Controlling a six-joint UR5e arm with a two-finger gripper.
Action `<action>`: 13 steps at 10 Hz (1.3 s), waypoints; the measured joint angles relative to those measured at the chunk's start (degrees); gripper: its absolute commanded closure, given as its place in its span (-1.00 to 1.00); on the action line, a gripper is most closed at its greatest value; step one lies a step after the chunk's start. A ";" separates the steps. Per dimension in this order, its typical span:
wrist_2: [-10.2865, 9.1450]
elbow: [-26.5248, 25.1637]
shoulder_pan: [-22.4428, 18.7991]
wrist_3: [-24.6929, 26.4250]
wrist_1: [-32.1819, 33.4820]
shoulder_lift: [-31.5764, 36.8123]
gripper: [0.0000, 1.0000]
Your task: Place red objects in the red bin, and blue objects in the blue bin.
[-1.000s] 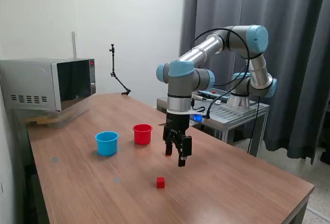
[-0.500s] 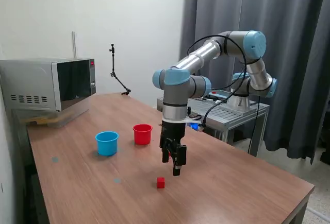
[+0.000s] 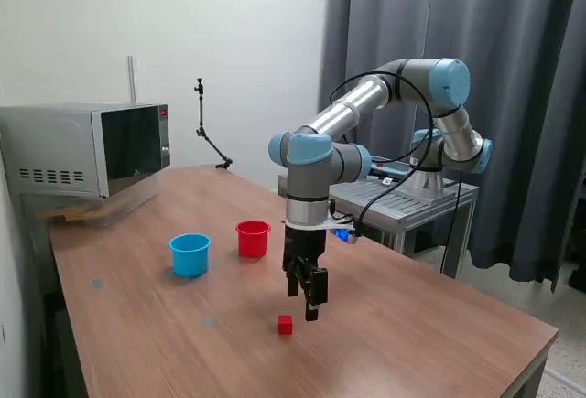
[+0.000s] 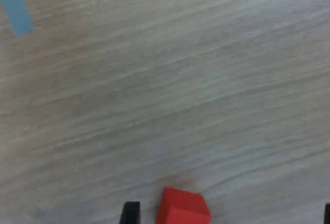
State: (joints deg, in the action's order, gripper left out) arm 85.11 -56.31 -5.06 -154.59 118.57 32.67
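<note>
Wooden table (image 3: 385, 325) beside grey curtains | hand (image 3: 307, 302) hung spread and empty just above red cube (image 3: 286, 325), which lay on the wood between its fingers in the wrist view | red cup (image 3: 254, 238) and blue cup (image 3: 190, 254) stood well apart from cube

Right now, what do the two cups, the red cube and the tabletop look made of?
Red cup and light blue cup: likely plastic, smooth, uniform colour, rimmed. Red cube: solid matte red with crisp edges in the wrist view; plastic or painted wood, cannot tell. Tabletop: wood or wood-look laminate, with visible grain lines and low sheen.
</note>
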 measured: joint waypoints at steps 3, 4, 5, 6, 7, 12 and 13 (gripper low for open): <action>0.60 -0.21 0.27 -0.34 0.00 -0.22 -1.00; 0.75 -0.08 0.34 -0.52 0.00 -0.46 -1.00; 0.85 0.13 0.40 -0.66 0.00 -0.80 -1.00; 0.89 0.42 0.47 -0.76 0.00 -1.15 -1.00; 0.92 0.80 0.54 -0.85 0.00 -1.45 -1.00; 2.99 2.54 0.81 -1.17 0.00 -2.69 -1.00; 3.12 2.75 0.83 -1.18 0.00 -2.91 -1.00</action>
State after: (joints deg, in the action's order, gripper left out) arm 88.22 -53.56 -4.24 -155.77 118.56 29.76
